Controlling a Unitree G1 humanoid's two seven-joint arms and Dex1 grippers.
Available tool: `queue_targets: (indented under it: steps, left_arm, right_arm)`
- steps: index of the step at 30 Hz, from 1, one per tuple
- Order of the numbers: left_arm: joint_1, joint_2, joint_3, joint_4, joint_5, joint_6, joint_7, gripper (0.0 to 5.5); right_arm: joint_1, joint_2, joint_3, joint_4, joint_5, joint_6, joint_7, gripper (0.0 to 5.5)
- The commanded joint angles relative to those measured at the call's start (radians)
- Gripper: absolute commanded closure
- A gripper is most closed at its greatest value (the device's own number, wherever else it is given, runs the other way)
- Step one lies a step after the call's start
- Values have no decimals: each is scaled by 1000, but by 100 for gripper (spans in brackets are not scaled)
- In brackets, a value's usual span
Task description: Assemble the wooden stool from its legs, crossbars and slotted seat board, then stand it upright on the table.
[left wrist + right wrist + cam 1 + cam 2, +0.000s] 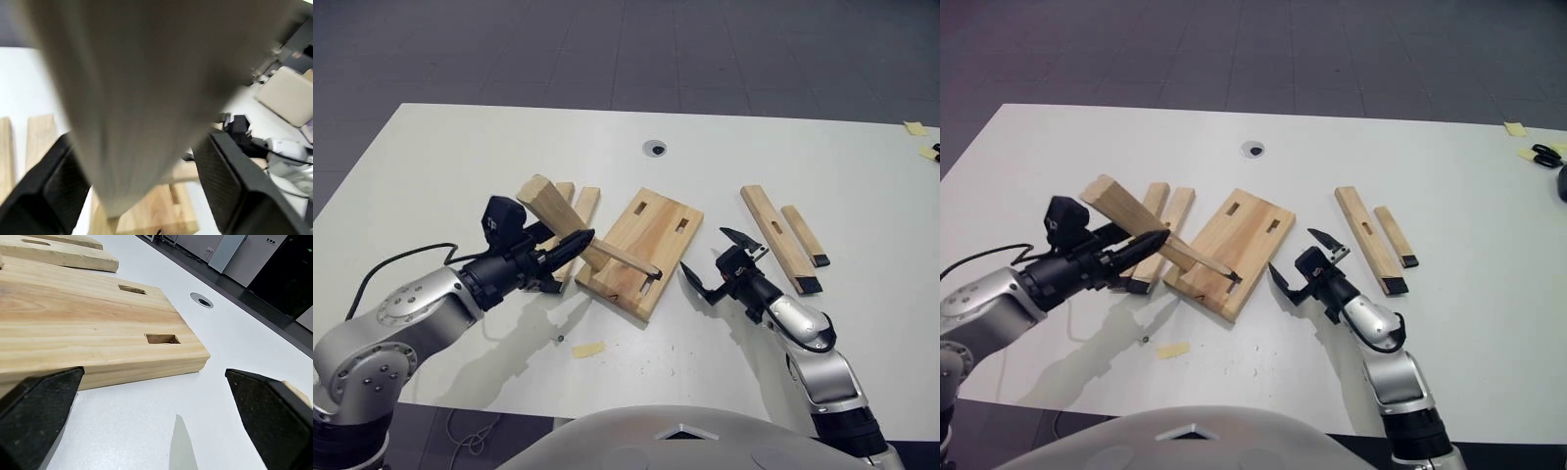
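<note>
The slotted seat board [646,240] lies flat mid-table. My left gripper [570,245] is opening around a wooden leg [548,201], which slants down to the right, and the dark-tipped end of a crossbar sticking out from it is over the board's near slot [653,274]. In the left wrist view the leg [137,98] sits between both fingers [49,191]. My right gripper [705,253] is open, low over the table just right of the board's near corner; it faces the board's edge [98,367]. Two more wooden pieces [579,208] lie left of the board, partly behind the slanting leg. A long leg [775,237] and a shorter piece [803,235] lie to the right.
A round cable hole [654,148] is set in the table behind the board. A scrap of yellow tape [588,349] and a small dark speck [561,338] lie near the front. Yellow notes [915,128] sit at the far right edge.
</note>
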Motion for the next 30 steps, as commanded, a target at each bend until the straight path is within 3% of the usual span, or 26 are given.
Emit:
queue_targets:
  steps: [1, 8, 10, 13, 16, 19, 24, 30]
  left_arm:
    - [-170, 56, 82, 74, -226, -20, -5, 164]
    - [-365, 78, 120, 201, -348, -50, 14, 51]
    - [-454, 45, 104, 294, -295, -87, 77, 17]
    - [-543, 5, 82, 493, -113, -145, 219, 12]
    - [-454, 99, -44, 525, 228, -127, 162, 12]
    - [-235, 221, -209, 309, 461, -79, 19, 12]
    - [-12, 220, -101, 32, 338, -5, -95, 12]
    - [-42, 156, -85, 20, 330, 21, -104, 12]
  right_arm:
    - [-31, 10, -2, 44, -8, 1, -12, 10]
    - [-160, 6, 16, 198, -36, -21, -3, 10]
    - [-233, 22, 13, 278, -30, -42, -7, 10]
    - [-323, 36, 1, 388, -29, -83, -21, 10]
    - [-352, 42, -23, 432, -16, -114, -35, 10]
    - [-273, 42, -67, 388, 4, -125, -66, 10]
    - [-79, 39, -184, 265, 52, -119, -117, 10]
    - [-27, 23, -243, 212, 71, -98, -128, 10]
